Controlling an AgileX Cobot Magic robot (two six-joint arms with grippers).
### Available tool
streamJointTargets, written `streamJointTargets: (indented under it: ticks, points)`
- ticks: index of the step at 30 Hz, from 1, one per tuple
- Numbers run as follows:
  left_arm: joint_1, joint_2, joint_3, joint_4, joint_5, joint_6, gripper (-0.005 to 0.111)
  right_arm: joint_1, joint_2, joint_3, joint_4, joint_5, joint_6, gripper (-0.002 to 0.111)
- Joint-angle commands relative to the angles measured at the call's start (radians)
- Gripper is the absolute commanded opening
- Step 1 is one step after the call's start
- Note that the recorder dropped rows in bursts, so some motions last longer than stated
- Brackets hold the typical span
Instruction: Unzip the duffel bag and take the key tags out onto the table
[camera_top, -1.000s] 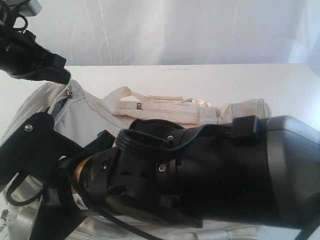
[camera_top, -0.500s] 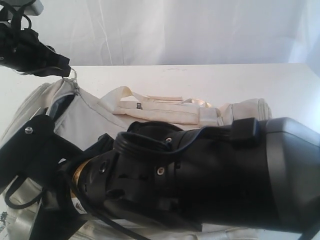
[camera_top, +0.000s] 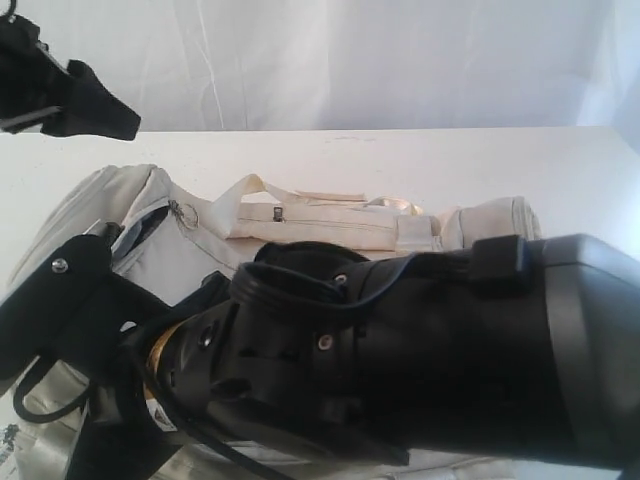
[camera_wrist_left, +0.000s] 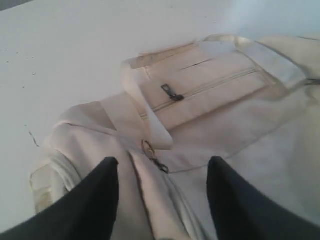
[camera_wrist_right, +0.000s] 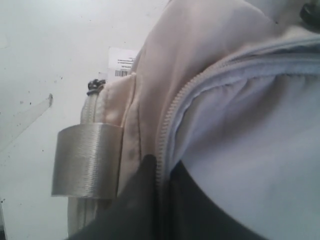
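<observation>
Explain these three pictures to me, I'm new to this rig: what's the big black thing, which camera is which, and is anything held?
The big black shape in the exterior view is the right arm, close to that camera. The other two pictures come from cameras on each wrist. A cream duffel bag lies on the white table. The left end effector is open above the bag's zipper pull, holding nothing. The right end effector seems pinched on the bag's zipper edge. No key tags show.
</observation>
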Motion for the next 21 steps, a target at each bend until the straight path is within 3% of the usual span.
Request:
streamJointTargets:
  ticks: [1, 4, 5, 7, 14, 21]
  points:
    - [0.001, -0.133, -0.001, 0.009, 0.209, -0.027, 0.033, 0.0, -0.059, -0.035, 0.004, 0.118, 0.008, 0.02]
    - [0.001, -0.228, 0.044, 0.015, 0.248, -0.027, 0.003, -0.005, -0.106, -0.057, -0.002, 0.168, 0.008, 0.043]
    - [0.001, -0.267, 0.069, 0.017, 0.248, -0.027, 0.0, -0.005, -0.12, -0.06, -0.007, 0.179, 0.008, 0.048]
    - [0.001, -0.346, 0.122, 0.017, 0.258, -0.041, 0.0, -0.005, -0.156, -0.068, -0.007, 0.223, 0.006, 0.056]
    - [0.001, -0.614, 0.38, 0.011, 0.261, -0.005, 0.0, -0.005, -0.241, -0.068, -0.019, 0.467, -0.041, 0.056]
    - [0.001, -0.76, 0.63, 0.007, -0.007, -0.001, 0.0, -0.005, -0.189, -0.068, 0.014, 0.432, -0.065, 0.056]
